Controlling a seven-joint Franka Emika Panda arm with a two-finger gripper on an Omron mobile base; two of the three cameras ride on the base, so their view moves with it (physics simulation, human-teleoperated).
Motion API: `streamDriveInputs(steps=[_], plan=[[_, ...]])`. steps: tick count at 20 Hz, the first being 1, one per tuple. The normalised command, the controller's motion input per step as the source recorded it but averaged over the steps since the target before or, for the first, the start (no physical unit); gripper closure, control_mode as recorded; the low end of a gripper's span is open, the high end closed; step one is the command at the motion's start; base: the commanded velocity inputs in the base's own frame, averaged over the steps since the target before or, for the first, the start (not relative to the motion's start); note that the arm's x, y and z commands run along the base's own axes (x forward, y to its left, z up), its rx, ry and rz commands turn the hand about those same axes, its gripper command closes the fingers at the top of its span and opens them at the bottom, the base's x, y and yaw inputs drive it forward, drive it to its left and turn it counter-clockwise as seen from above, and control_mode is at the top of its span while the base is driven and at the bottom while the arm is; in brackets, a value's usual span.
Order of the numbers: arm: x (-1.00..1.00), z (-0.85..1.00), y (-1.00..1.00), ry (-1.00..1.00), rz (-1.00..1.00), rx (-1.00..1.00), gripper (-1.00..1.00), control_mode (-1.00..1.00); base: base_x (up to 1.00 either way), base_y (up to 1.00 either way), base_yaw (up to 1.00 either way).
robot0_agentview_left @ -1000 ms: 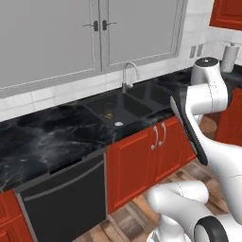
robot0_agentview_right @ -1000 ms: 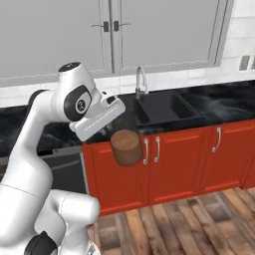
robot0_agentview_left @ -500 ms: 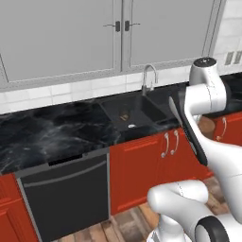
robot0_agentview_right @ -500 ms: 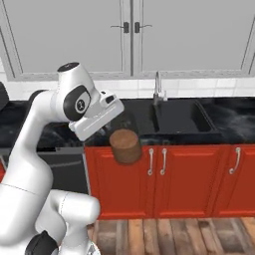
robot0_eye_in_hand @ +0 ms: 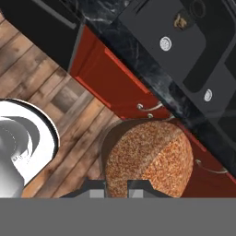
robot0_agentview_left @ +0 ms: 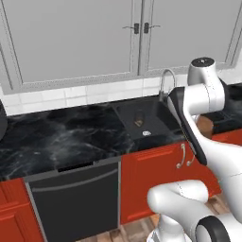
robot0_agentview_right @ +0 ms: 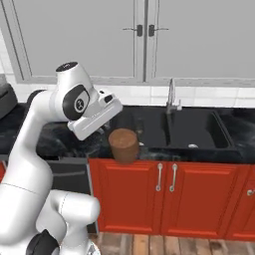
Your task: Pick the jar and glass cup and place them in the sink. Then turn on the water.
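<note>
Hand view puts the jar [robot0_eye_in_hand: 147,159] at bottom centre, claw [robot0_eye_in_hand: 117,186] clamped narrow on it, carried over the floor so it clears the counter edge; sink [robot0_eye_in_hand: 193,50] waits upper right, tap dry.

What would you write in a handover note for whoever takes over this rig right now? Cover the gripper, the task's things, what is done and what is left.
Gripper: shut on the jar, held in the air in front of the red cabinets, short of the sink.
Sink: the basins are dark; the glass cup lies in the left one near the back in the left base view.
Tap: no stream from the spout.
Glass cup: in the left basin.
Done: glass cup in the sink, jar picked up.
Left: carry the jar over a basin and release it, then turn on the water.
</note>
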Motion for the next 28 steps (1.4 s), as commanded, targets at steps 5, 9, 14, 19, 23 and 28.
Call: streamDriveInputs(steps=[5, 9, 14, 19, 23, 28], plan=[[0.00, 0.00, 0.00, 0.00, 0.00, 0.00, 1.00, 1.00, 0.60, -0.25, 0.20], [0.00, 0.00, 0.00, 0.00, 0.00, 0.00, 1.00, 1.00, 0.51, -0.35, 0.22], [0.00, 0.00, 0.00, 0.00, 0.00, 0.00, 1.00, 1.00, 0.27, -0.42, 0.26], [0.00, 0.00, 0.00, 0.00, 0.00, 0.00, 1.00, 1.00, 0.47, -0.23, 0.26], [0.25, 0.00, 0.00, 0.03, 0.09, 0.06, 1.00, -1.00, 0.23, -0.04, 0.10], [0.77, 0.00, 0.00, 0.11, 0.11, 0.19, 1.00, -1.00, 0.00, 0.00, 0.00]])
